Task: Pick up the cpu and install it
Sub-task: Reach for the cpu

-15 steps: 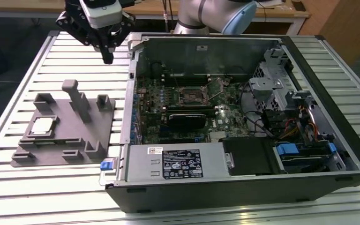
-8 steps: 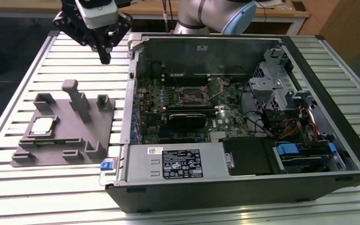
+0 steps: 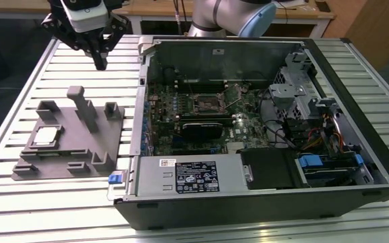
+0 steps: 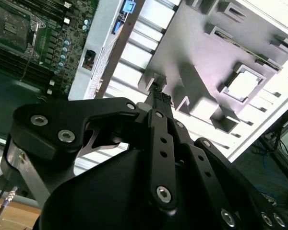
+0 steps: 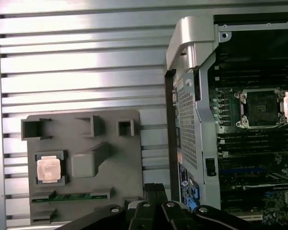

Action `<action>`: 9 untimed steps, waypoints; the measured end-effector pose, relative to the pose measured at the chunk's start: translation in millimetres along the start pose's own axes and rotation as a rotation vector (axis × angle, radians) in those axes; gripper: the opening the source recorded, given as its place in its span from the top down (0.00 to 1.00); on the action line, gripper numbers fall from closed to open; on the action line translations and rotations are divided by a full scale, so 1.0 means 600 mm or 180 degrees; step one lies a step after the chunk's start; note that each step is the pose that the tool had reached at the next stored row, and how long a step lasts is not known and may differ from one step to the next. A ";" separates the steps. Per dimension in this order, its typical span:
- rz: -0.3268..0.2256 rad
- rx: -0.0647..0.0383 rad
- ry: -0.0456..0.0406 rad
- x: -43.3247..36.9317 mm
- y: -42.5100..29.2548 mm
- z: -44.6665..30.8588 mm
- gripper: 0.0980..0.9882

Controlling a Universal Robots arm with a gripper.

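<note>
The cpu is a small silver square lying flat in a pocket of the grey fixture tray on the slatted table, at the exterior view's left. Both wrist views also catch the cpu in its pocket. My gripper hangs high above the table behind the tray, well clear of the chip, with its black fingers pressed together and nothing between them. The open socket sits on the motherboard inside the computer case.
The open black computer case fills the exterior view's right, with drive cages, cables and a silver power supply. Upright posts rise from the fixture tray. A green memory stick lies in a tray slot.
</note>
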State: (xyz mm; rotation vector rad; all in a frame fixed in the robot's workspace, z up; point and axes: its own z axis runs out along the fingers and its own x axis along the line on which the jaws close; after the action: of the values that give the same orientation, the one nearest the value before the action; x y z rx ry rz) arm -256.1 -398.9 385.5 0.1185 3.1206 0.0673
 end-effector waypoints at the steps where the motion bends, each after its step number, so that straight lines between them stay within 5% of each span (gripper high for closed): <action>1: 0.0000 0.0000 0.0000 0.001 0.000 0.000 0.99; 9: 0.0000 0.0000 0.0004 0.012 -0.001 0.001 0.99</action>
State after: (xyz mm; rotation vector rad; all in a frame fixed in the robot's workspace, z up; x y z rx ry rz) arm -263.5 -398.9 384.9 0.1186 3.1219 0.0673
